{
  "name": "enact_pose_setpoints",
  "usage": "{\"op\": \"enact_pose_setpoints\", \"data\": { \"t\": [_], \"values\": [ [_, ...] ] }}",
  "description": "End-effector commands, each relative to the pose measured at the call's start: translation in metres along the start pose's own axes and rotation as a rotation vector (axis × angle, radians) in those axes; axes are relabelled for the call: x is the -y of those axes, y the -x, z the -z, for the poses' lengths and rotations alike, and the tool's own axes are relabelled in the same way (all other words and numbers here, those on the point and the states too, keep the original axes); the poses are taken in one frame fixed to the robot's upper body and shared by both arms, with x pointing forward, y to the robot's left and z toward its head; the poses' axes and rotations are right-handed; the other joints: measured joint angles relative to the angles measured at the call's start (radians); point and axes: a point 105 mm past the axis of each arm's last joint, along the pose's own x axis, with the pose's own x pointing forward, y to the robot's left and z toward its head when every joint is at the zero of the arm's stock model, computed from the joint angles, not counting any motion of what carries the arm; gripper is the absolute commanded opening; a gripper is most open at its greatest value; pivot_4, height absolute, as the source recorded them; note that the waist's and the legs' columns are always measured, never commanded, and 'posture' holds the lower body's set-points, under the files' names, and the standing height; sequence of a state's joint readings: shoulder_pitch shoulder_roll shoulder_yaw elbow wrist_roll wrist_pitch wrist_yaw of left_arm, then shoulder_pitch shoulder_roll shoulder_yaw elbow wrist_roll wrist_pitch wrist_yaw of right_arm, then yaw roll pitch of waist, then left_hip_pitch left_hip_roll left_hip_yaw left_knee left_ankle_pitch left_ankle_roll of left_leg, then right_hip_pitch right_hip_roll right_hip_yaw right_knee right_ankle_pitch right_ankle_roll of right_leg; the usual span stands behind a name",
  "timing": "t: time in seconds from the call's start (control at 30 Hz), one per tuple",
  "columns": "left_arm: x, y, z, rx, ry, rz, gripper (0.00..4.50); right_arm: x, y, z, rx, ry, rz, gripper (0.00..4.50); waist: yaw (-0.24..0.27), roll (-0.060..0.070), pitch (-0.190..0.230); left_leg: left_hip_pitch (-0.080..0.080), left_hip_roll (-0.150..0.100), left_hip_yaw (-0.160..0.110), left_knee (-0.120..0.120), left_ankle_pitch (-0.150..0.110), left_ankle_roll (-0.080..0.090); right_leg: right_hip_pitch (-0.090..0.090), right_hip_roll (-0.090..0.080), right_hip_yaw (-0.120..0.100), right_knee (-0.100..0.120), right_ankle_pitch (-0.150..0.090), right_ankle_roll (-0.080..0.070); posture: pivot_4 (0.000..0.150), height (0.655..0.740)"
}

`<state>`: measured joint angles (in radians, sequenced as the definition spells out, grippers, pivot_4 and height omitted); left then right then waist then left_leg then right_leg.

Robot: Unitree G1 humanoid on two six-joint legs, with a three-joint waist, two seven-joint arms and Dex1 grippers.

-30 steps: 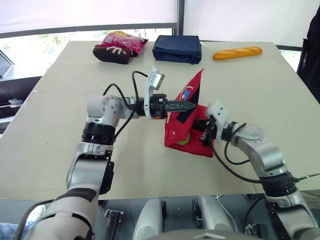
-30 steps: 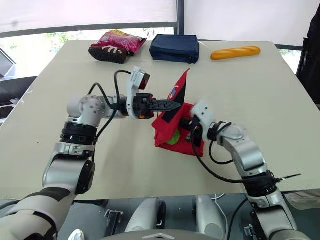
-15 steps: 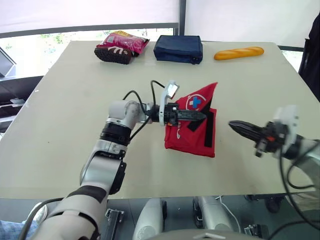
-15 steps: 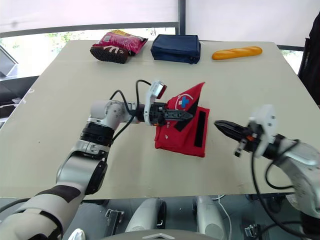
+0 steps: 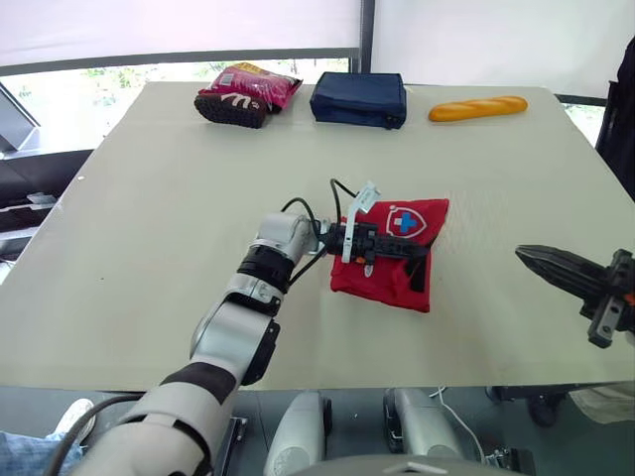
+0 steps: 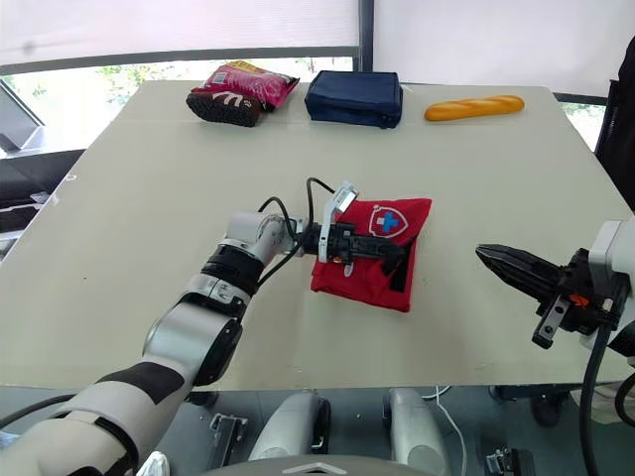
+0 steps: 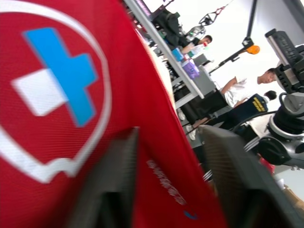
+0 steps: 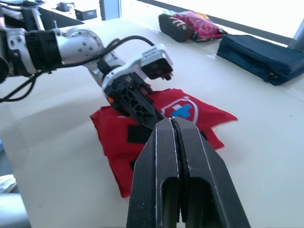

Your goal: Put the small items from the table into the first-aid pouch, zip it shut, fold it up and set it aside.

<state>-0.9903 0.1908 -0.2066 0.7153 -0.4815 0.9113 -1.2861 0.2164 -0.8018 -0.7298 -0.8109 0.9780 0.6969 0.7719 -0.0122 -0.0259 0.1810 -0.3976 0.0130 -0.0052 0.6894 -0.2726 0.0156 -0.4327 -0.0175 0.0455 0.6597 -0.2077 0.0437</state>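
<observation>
The red first-aid pouch (image 5: 382,281) lies folded flat near the middle of the table (image 5: 149,218), its flap with the white shield and blue cross (image 5: 405,221) facing up. My left gripper (image 5: 409,254) rests on top of the pouch. In the left wrist view its fingers (image 7: 109,180) stand apart over the red fabric, open, pinching nothing. My right gripper (image 5: 528,257) hovers to the right of the pouch, well clear of it and pointing toward it. Its fingers (image 8: 161,156) are pressed together, shut and empty.
At the far edge of the table lie a pink snack bag (image 5: 244,91), a navy pouch (image 5: 359,97) and a bread roll (image 5: 476,107). People and equipment show beyond the table in the left wrist view.
The raised flap has been folded down flat to the right. My left gripper went with it and opened. My right arm pulled back to the right, away from the pouch.
</observation>
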Motion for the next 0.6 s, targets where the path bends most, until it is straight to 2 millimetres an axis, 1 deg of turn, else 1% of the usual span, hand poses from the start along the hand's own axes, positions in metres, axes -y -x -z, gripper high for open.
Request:
{"op": "enact_pose_setpoints", "data": {
  "t": [0.03,0.07,0.1,0.2,0.4,0.47,0.53,0.57,0.6],
  "values": [
    [-0.005,-0.001,0.005,-0.033,0.010,-0.022,3.94,-0.001,0.000,-0.009,0.017,0.044,0.009,0.00,0.001,0.000,0.000,0.000,0.000,-0.001,0.000,0.000,0.000,0.000,0.000,0.000,0.000,0.000,0.000,0.150,0.7134],
    [-0.005,-0.001,0.005,-0.031,0.011,-0.022,4.27,0.000,0.000,-0.009,0.016,0.043,0.010,0.00,0.002,0.000,0.000,0.000,0.000,-0.001,0.000,0.000,0.000,0.001,0.000,0.000,0.000,0.000,0.000,0.150,0.7134],
    [-0.005,-0.001,0.005,-0.028,0.013,-0.020,4.44,0.000,0.000,-0.009,0.016,0.041,0.012,0.00,0.002,0.000,0.000,0.000,-0.001,-0.001,0.000,0.001,0.001,0.001,0.000,0.000,0.000,0.000,0.000,0.150,0.7134],
    [-0.006,-0.002,0.005,-0.016,0.020,-0.020,4.44,0.002,0.000,-0.008,0.012,0.039,0.014,0.00,0.001,0.000,0.000,0.000,-0.002,-0.002,0.000,0.002,0.003,0.002,0.000,0.001,-0.001,-0.002,-0.003,0.150,0.7134],
    [-0.010,-0.001,0.006,-0.005,0.021,-0.038,4.44,0.001,-0.001,-0.010,0.019,0.041,0.014,0.00,0.002,0.000,-0.001,0.000,-0.002,-0.003,0.000,0.002,0.003,0.002,0.000,0.001,-0.001,-0.001,-0.002,0.150,0.7134],
    [-0.011,-0.002,0.011,-0.035,-0.020,-0.050,4.44,0.001,-0.001,-0.010,0.018,0.043,0.013,0.00,0.002,0.000,-0.001,0.000,-0.002,-0.003,0.000,0.002,0.003,0.002,0.000,0.001,-0.001,0.000,0.000,0.150,0.7134],
    [-0.017,-0.004,0.018,-0.094,-0.133,-0.098,4.44,-0.001,-0.001,-0.012,0.021,0.044,0.012,0.00,0.002,0.000,-0.001,0.000,-0.002,-0.003,0.000,0.002,0.003,0.003,0.000,0.001,-0.001,0.000,0.000,0.150,0.7134],
    [-0.020,-0.005,0.020,-0.119,-0.185,-0.124,3.90,-0.001,-0.001,-0.012,0.021,0.044,0.011,0.00,0.002,0.000,-0.001,0.001,-0.002,-0.003,0.000,0.002,0.003,0.003,0.000,0.001,-0.001,0.000,0.000,0.150,0.7134],
    [-0.021,-0.006,0.023,-0.153,-0.251,-0.132,3.72,-0.002,-0.001,-0.012,0.022,0.044,0.010,0.00,0.002,0.000,-0.001,0.001,-0.002,-0.003,0.000,0.002,0.003,0.003,0.000,0.001,-0.001,0.000,-0.001,0.150,0.7134]
  ]
}}
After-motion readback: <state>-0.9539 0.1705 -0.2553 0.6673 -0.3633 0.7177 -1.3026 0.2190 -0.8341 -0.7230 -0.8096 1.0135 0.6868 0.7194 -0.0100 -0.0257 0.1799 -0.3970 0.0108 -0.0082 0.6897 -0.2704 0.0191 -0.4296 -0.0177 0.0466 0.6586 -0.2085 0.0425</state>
